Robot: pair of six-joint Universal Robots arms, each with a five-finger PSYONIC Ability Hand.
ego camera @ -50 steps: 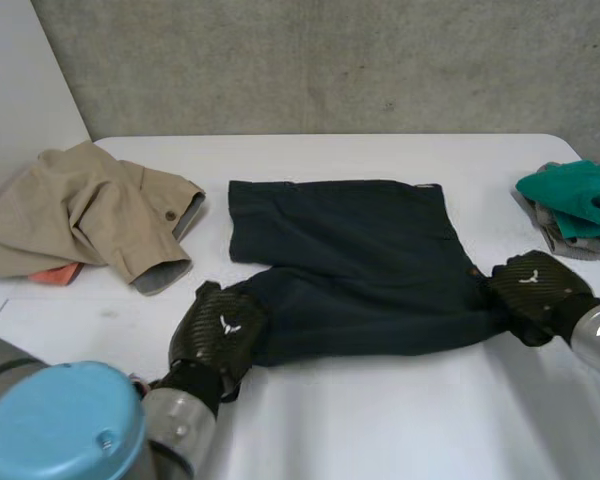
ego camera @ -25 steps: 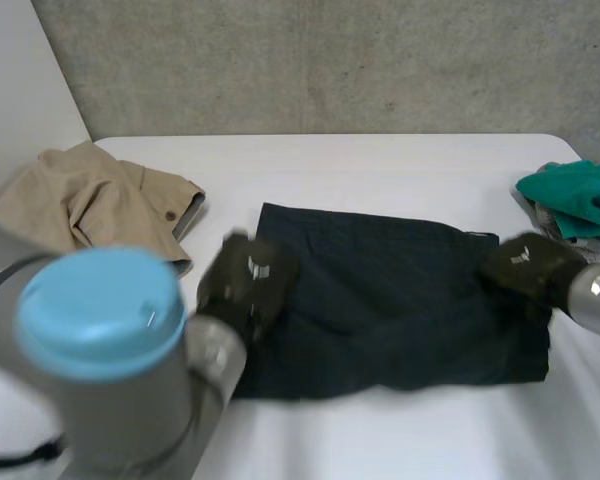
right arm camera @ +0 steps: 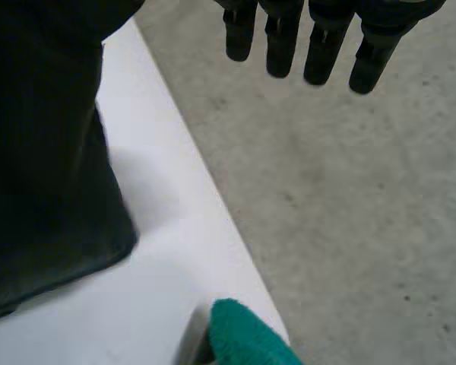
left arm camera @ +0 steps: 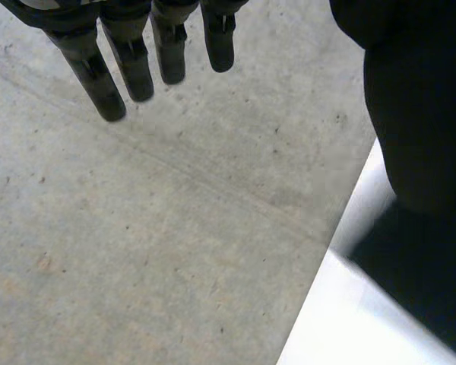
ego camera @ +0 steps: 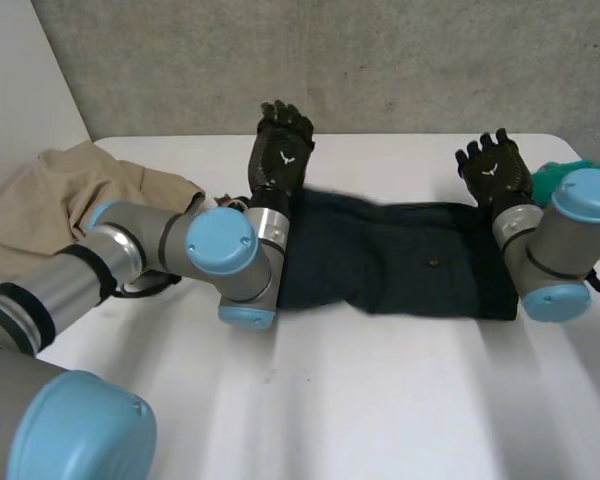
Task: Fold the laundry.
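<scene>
Hovering at far edge: L hand [ego camera: 283, 150] | R hand [ego camera: 495, 168] | both straight-fingered | dark shorts [ego camera: 400, 262] folded

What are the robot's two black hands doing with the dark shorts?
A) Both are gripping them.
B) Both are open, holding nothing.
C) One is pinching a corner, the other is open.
B: the left hand and right hand show straight fingers with nothing in them, and the dark shorts lie on the table.

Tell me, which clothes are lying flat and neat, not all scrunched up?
The dark navy shorts in the middle lie flat; the beige garment and the green cloth are bunched.
</scene>
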